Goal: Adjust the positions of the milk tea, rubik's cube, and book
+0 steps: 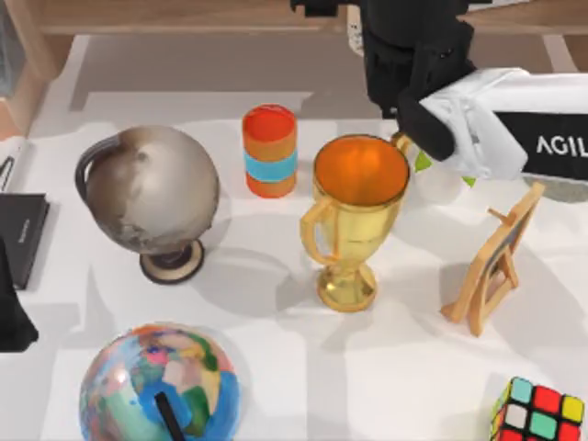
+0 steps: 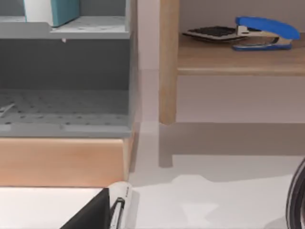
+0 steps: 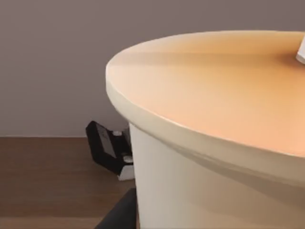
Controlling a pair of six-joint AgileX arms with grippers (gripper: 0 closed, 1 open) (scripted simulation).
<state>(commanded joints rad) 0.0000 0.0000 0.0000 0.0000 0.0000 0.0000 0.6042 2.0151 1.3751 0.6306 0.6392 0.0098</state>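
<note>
The milk tea (image 3: 205,143), a cream-beige cup with a pale orange top, stands very close in the right wrist view, with one dark finger (image 3: 119,214) against its wall. My right gripper (image 1: 413,101) is at the back right above the shelf edge, shut on the cup, and the arm hides the cup from above. The rubik's cube (image 1: 537,413) lies at the table's front right corner. On a grey rack shelf in the left wrist view rests the teal book (image 2: 57,12). My left gripper (image 1: 11,312) is parked at the left edge.
A grey globe (image 1: 152,188), an orange cylinder with a blue band (image 1: 270,152), a gold trophy (image 1: 354,216) and a wooden easel (image 1: 496,262) crowd the middle. A colourful globe (image 1: 161,386) sits front left, a flat black book (image 1: 18,234) far left. A blue stapler (image 2: 264,31) is on the wooden shelf.
</note>
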